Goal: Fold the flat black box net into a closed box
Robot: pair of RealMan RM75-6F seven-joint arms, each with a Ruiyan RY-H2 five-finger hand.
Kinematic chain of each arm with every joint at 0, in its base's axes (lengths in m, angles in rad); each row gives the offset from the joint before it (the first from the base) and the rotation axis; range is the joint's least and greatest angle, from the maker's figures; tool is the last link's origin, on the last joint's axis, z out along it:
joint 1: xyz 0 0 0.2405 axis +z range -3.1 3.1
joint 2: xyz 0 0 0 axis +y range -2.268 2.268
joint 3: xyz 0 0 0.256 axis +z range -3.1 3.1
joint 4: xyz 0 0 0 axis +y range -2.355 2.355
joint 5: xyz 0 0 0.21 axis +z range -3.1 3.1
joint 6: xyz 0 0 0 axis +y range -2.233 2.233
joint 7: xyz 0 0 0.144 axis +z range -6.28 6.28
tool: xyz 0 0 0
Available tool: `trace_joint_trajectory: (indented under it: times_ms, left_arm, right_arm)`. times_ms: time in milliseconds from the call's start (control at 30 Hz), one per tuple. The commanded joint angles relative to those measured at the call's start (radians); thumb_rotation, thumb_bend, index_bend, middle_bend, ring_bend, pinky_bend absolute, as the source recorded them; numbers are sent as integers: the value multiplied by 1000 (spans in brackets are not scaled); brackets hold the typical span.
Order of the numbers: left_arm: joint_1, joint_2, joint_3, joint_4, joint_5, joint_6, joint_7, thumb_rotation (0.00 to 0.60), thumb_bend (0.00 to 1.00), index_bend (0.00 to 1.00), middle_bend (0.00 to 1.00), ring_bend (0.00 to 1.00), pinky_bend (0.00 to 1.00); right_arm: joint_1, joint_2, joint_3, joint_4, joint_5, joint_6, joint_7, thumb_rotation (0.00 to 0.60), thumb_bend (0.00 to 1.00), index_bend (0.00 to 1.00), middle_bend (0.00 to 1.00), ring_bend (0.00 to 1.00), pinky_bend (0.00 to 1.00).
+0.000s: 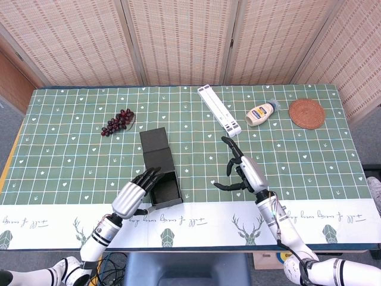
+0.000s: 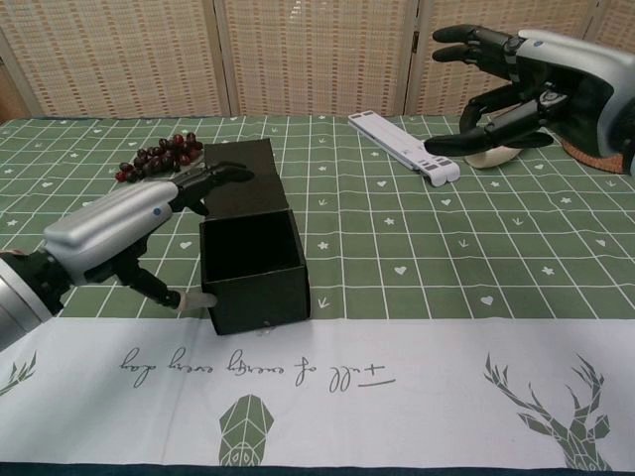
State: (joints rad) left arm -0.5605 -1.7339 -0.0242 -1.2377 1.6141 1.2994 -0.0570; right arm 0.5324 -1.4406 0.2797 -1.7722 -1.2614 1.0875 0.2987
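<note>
The black box (image 1: 162,176) (image 2: 254,270) stands as an open tray near the table's front edge, its lid flap (image 1: 156,149) (image 2: 237,178) lying flat behind it. My left hand (image 1: 133,198) (image 2: 124,233) is at the box's left wall with its fingers spread along the wall's top. The thumb touches the front left corner, and the hand holds nothing. My right hand (image 1: 244,172) (image 2: 518,79) hovers well to the right of the box, fingers spread and empty.
A bunch of dark grapes (image 1: 118,122) (image 2: 159,156) lies behind the box to the left. A long white rack (image 1: 219,110) (image 2: 402,147), a mayonnaise bottle (image 1: 262,113) and a woven coaster (image 1: 306,113) lie at the back right. Folding screens stand behind the table.
</note>
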Motion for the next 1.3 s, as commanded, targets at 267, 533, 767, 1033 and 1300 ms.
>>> trace_joint_trajectory:
  times_ms: [267,533,767,1033,1300]
  left_arm:
    - [60,117,-5,-150,-121,-54,-178,600,168,0,0,35,246]
    - [58,220,-13,-251,-237,-214,-341,600,167,0,0,350,707]
    - [33,215,-39,-234,-310,-337,-417,600,150,0,0,392,768]
    - [-6,176,-86,-188,-333,-405,-457,600,143,0,0,389,779]
    - [-41,145,-116,-171,-340,-465,-506,600,143,0,0,393,785]
  right_arm:
    - [-7,6,-5,0,-18,18,18,600,0,0,4,629,1000]
    - [-12,16,-14,-14,-33,25,34,600,4,0,3,629,1000]
    - [-15,22,-20,-22,-46,29,48,600,11,0,4,629,1000]
    - [-17,26,-27,-22,-52,31,60,600,12,0,3,629,1000]
    - [-19,31,-32,-13,-55,31,73,600,15,0,4,629,1000]
